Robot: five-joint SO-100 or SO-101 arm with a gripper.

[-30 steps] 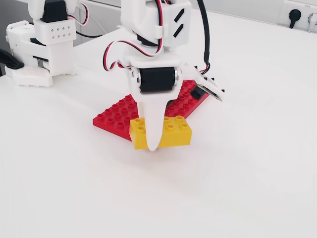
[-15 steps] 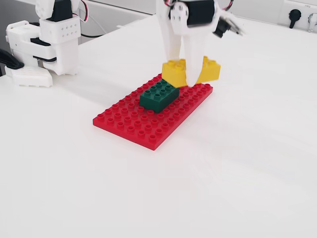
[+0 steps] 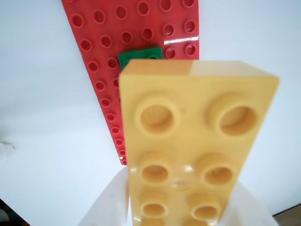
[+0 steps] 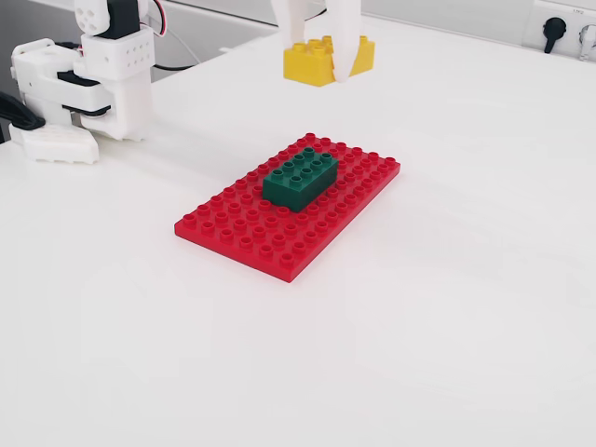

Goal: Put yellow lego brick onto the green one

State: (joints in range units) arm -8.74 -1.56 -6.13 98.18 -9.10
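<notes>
My white gripper (image 4: 320, 58) is shut on the yellow lego brick (image 4: 328, 60) and holds it in the air above and behind the red baseplate (image 4: 233, 228). The dark green brick (image 4: 300, 178) sits on the middle of that plate, studs up. In the wrist view the yellow brick (image 3: 193, 141) fills the middle, studs toward the camera, between the pale fingers (image 3: 106, 207). Only a corner of the green brick (image 3: 138, 55) shows beyond it on the red baseplate (image 3: 99, 52).
The arm's white base and motors (image 4: 93, 84) stand at the back left of the white table (image 4: 466, 307). A wall socket (image 4: 556, 28) is at the back right. A dark table edge shows at the bottom corners of the wrist view.
</notes>
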